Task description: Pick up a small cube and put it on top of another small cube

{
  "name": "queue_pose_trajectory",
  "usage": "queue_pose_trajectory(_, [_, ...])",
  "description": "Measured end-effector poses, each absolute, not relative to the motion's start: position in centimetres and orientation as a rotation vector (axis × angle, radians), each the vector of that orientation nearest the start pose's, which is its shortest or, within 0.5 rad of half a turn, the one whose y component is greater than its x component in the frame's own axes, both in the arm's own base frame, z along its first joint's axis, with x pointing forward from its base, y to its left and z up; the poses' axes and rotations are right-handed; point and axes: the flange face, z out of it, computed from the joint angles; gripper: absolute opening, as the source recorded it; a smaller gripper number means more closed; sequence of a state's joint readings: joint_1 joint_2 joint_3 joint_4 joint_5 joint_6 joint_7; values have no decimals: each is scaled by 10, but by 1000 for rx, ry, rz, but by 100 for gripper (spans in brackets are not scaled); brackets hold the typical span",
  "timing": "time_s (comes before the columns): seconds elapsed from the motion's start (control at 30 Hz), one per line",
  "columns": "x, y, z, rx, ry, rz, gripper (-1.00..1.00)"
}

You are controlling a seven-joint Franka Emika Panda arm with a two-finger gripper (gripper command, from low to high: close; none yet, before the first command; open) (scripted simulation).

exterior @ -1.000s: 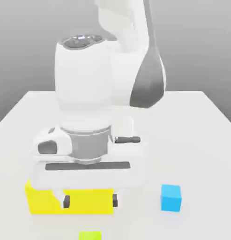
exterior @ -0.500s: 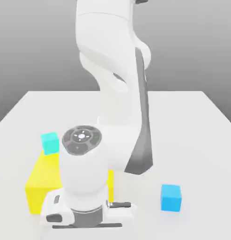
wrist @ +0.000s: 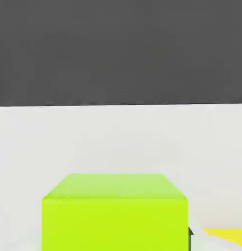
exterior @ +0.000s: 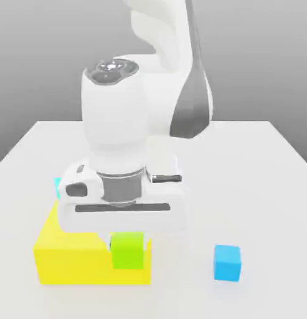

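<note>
**The green cube is in the air, on its way to another cube**

The gripper (exterior: pixel 127 240) squeezes the lime-green cube (exterior: pixel 127 250) tight and holds it up off the table (exterior: pixel 255 162), in front of the big yellow block (exterior: pixel 68 257). Carry it slowly, keep it flat, and line it up right over the blue cube (exterior: pixel 227 261) before letting go.

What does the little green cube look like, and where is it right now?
The little green cube is a plain, bright lime-green block with flat, smooth, matte faces and sharp edges, and no marks on it. It sits level, not tilted. The robot's tool is shut on it, holding it just under the white hand. In the exterior view it shows in front of the big yellow block. In the hand view the cube looks large and close, its top face a paler green than its front.
</note>
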State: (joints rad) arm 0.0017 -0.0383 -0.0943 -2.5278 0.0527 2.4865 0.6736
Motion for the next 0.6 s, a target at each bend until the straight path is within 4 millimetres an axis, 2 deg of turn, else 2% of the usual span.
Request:
queue_pose_trajectory(0.2, [405, -35, 322, -2842, 1256, 22, -100])
queue_pose_trajectory(0.37, [361, -30, 339, -2836, 1290, 17, -100])
queue_pose_trajectory(0.53, [318, -25, 346, -2834, 1332, 6, -100])
queue_pose_trajectory(0.6, [313, -25, 333, -2835, 1340, 4, -100])
